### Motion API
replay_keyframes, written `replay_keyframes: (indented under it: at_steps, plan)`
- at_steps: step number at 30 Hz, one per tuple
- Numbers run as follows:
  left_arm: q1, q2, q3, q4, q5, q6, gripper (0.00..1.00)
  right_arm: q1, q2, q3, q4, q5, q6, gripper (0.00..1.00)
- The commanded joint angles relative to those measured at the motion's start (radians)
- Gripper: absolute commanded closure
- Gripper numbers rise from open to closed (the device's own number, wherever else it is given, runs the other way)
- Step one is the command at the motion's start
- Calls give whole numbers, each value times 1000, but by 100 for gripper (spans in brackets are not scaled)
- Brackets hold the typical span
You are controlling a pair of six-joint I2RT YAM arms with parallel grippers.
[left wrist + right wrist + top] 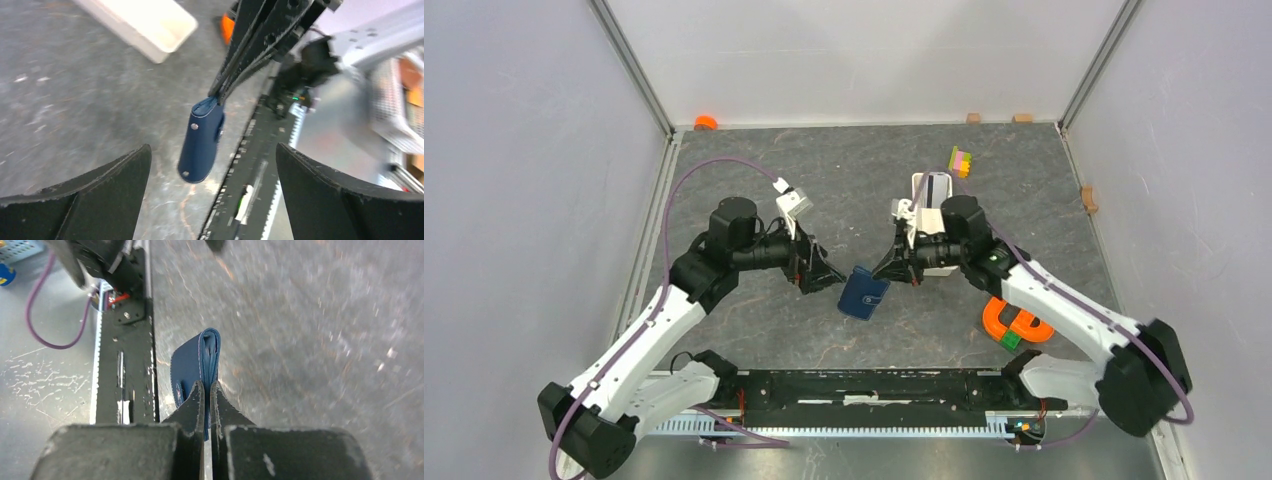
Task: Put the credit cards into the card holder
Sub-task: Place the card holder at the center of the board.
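Observation:
The card holder [864,293] is a dark navy wallet, folded shut. My right gripper [887,272] is shut on one edge of it and holds it above the table. In the right wrist view the wallet [192,362] sticks out past my closed gripper [207,386]. My left gripper [828,276] is open and empty, just left of the wallet and not touching it. In the left wrist view the wallet [201,142] hangs between and beyond my wide-open gripper [212,148]. A grey credit card with a black stripe shows in the white tray.
A long white tray [921,184] lies behind the right wrist and also shows in the left wrist view [145,25]. A yellow-pink-green block stack [961,160] stands beyond it. An orange and green object [1016,325] lies by the right arm. Small wooden blocks [1089,198] line the walls.

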Motion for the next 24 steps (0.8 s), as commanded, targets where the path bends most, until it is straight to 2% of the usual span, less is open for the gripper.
replay_keyframes:
  at_steps: [1,3,7,10,11,13,14,15,16,20,24]
  plan:
    - [-1,-21,24,-119,-375,110,0,7,129,34,-71,105,48,100]
    - [2,-14,27,-122,-408,102,0,16,215,68,-79,111,51,100]
    - [2,24,32,-124,-329,71,0,59,395,184,-154,202,39,100]
    - [0,39,28,-125,-338,-25,0,79,544,296,-208,274,49,100]
    - [1,33,11,-109,-349,-79,0,79,578,323,-207,300,79,94]
    - [0,13,-54,-55,-375,-179,0,81,634,367,-195,365,110,64]
    - [1,3,-88,-13,-378,-223,0,81,643,377,-184,394,118,44]
    - [1,0,-121,19,-385,-252,0,80,642,379,-170,430,122,34]
    - [1,-1,-143,29,-413,-272,0,81,633,375,-154,454,123,29]
    - [-1,21,-195,56,-494,-360,0,80,553,304,-85,521,123,23]
    - [-22,69,-256,154,-512,-427,6,81,482,216,-43,432,80,23]
